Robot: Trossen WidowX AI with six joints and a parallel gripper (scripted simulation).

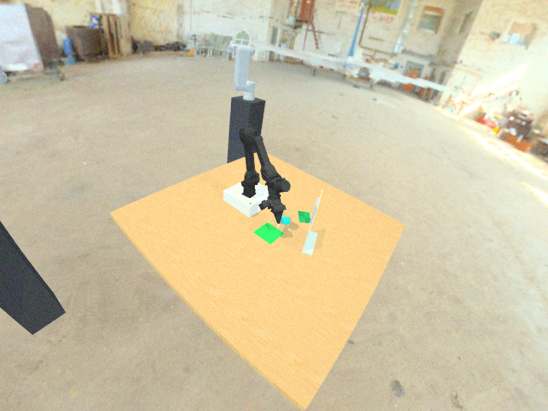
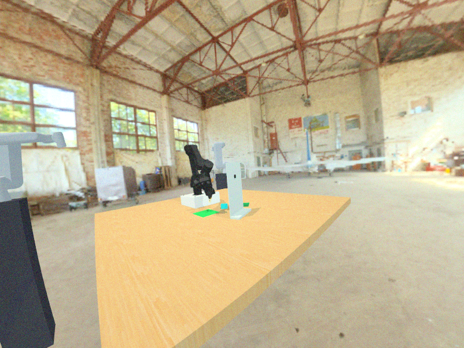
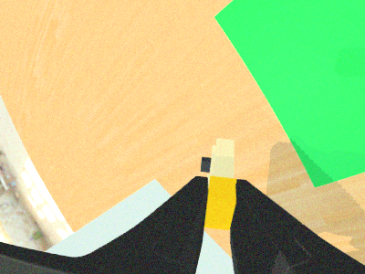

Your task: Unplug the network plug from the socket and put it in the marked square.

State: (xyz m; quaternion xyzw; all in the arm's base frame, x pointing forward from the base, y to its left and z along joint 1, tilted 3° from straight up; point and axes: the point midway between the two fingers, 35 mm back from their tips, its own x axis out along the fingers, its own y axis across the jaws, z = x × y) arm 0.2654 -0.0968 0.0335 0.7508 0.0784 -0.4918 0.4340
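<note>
Pale, wood-grained tabletop (image 1: 265, 282) (image 2: 209, 254) (image 3: 114, 91), matt-looking.

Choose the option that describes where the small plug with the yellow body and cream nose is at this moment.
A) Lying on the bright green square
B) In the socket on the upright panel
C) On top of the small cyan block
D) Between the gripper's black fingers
D: the wrist view shows the plug's yellow body pinched between the black fingers, with its cream nose sticking out past their tips.
</note>
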